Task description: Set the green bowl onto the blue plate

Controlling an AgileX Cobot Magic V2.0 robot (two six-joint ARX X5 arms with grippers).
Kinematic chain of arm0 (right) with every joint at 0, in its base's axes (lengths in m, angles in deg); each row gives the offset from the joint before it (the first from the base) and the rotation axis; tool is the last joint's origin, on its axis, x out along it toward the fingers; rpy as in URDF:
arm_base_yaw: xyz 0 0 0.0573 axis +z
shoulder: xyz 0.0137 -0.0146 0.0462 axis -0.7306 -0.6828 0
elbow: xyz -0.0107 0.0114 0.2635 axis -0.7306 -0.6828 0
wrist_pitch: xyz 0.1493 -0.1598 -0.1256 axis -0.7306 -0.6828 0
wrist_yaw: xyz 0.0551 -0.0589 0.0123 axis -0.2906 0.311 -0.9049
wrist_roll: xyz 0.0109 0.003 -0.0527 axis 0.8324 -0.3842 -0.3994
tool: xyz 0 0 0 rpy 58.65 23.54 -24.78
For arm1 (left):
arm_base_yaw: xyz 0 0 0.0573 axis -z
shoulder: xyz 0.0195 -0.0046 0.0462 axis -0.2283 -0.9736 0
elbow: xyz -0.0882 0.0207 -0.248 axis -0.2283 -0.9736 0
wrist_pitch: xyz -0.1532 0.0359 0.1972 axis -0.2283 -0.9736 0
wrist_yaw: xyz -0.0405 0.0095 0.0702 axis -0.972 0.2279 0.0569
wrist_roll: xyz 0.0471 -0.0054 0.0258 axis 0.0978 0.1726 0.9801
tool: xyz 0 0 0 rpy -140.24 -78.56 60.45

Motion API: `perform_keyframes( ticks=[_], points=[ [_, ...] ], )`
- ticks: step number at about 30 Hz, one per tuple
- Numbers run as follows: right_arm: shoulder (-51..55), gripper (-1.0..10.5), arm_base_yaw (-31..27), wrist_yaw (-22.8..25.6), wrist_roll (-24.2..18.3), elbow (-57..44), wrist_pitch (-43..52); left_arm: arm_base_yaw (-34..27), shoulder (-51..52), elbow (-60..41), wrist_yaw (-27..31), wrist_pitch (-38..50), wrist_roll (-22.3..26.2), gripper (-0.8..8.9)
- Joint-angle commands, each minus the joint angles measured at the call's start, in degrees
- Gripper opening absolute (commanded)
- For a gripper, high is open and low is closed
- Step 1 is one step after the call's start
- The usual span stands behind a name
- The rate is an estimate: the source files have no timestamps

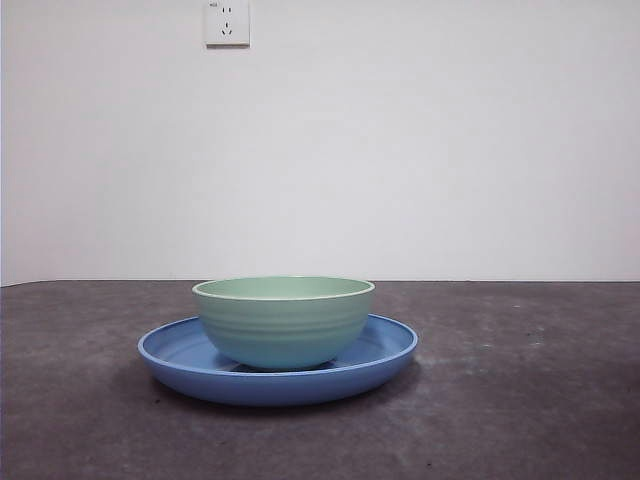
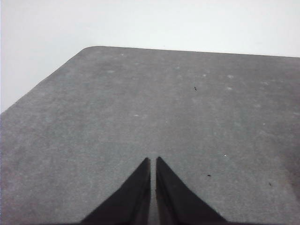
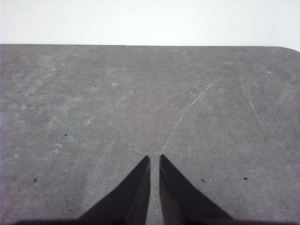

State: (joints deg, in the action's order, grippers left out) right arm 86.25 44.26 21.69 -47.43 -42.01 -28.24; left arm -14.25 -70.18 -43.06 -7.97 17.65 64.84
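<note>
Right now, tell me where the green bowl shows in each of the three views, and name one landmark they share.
Front view: the green bowl sits upright on the blue plate, a little left of the picture's middle.
Left wrist view: not in it; only the left gripper over bare table.
Right wrist view: not in it; only the right gripper.
Shared landmark: the dark grey table meeting the white wall.

tiny mark on wall socket (image 1: pixel 227 22), too small to read, no other txt
</note>
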Motion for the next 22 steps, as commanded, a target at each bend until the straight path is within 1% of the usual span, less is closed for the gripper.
perform_keyframes(
  ticks=[1, 8, 22],
  points=[
    [0.2, 0.3, 0.0, -0.1, 0.6, -0.3, -0.6, -0.1, 0.1, -1.2, 0.0, -0.3, 0.1, 0.19],
    [0.2, 0.3, 0.2, 0.1, 0.6, -0.3, 1.0, -0.1, 0.1, -1.2, 0.0, -0.3, 0.1, 0.19],
    [0.2, 0.3, 0.2, 0.1, 0.6, -0.3, 1.0, -0.1, 0.1, -1.2, 0.0, -0.3, 0.1, 0.19]
  ],
)
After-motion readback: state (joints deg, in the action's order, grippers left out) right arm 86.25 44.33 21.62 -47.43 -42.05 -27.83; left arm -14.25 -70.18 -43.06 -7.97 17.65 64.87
